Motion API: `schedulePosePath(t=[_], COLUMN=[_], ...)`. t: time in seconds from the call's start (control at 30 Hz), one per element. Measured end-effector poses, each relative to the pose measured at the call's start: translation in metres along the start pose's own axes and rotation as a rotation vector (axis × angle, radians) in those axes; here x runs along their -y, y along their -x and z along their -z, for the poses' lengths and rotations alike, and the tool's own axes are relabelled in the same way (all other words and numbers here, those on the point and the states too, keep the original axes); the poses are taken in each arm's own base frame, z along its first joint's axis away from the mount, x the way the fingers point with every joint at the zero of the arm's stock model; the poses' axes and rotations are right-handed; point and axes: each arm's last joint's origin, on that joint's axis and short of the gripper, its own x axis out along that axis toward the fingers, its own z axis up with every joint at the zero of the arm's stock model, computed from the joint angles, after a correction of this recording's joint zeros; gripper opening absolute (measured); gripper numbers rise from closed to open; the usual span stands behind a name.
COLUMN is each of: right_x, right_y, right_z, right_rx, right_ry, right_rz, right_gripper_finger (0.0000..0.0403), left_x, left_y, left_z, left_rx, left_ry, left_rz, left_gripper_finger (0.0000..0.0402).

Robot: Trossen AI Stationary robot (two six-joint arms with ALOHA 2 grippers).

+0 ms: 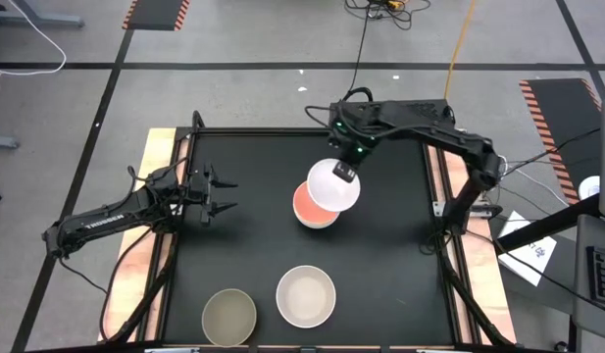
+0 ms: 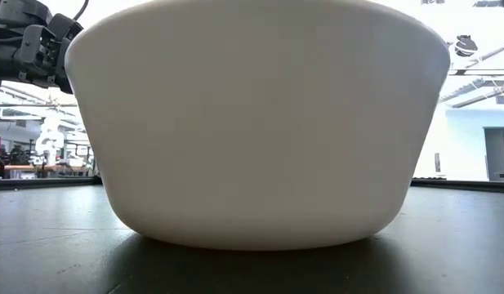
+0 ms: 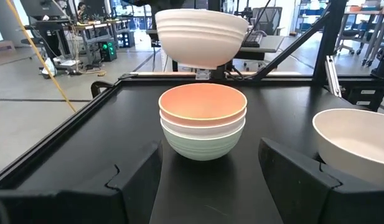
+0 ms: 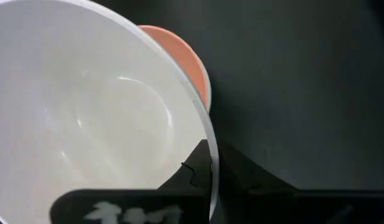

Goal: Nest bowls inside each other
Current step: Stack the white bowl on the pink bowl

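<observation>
Near edge of the black table: a cream bowl, round, smooth and matte, stands upright with nothing in it; in the low view its plain curved wall fills nearly the whole picture. Just beside it stands an olive-grey bowl, likewise holding nothing.

Centre of the table: a nested stack. A salmon pink bowl sits uppermost, inside a white one whose rim shows below it, and both sit in a mint green bowl with faint horizontal ribs on its outer wall.

Above the stack: the right gripper is clenched on the rim of a second white bowl, one finger inside the rim and one outside. This bowl hangs in the air, partly overlapping the stack and clear of the pink rim; its outer wall is ribbed, its interior glossy and bare.

Left side: the left gripper waits with its fingers spread, grasping nothing, well apart from all bowls.
</observation>
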Motion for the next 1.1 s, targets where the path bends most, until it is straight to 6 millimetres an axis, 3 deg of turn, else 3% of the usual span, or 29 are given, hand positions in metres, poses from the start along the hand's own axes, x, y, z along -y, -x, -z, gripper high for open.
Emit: schedulePosePath(t=[0.33, 0.47, 0.83, 1.1], right_x=[0.000, -0.001, -0.008, -0.014], right_y=[-0.028, -0.042, -0.043, -0.054], right_z=[-0.036, -0.038, -0.040, -0.043], right_rx=[-0.112, -0.150, -0.122, -0.136], right_ry=[0.059, 0.061, 0.089, 0.108], right_rz=[-0.014, -0.012, -0.018, -0.024], right_gripper_finger=[0.0000, 0.0000, 0.0000, 0.0000], left_x=[0.000, 0.000, 0.000, 0.001], left_y=[0.000, 0.000, 0.000, 0.000], left_z=[0.000, 0.000, 0.000, 0.000], left_rx=[-0.001, 0.000, 0.000, 0.000], left_ry=[-0.001, -0.004, -0.005, -0.004], left_rz=[0.001, 0.003, 0.014, 0.021], left_gripper_finger=[0.0264, 0.0264, 0.0264, 0.0264])
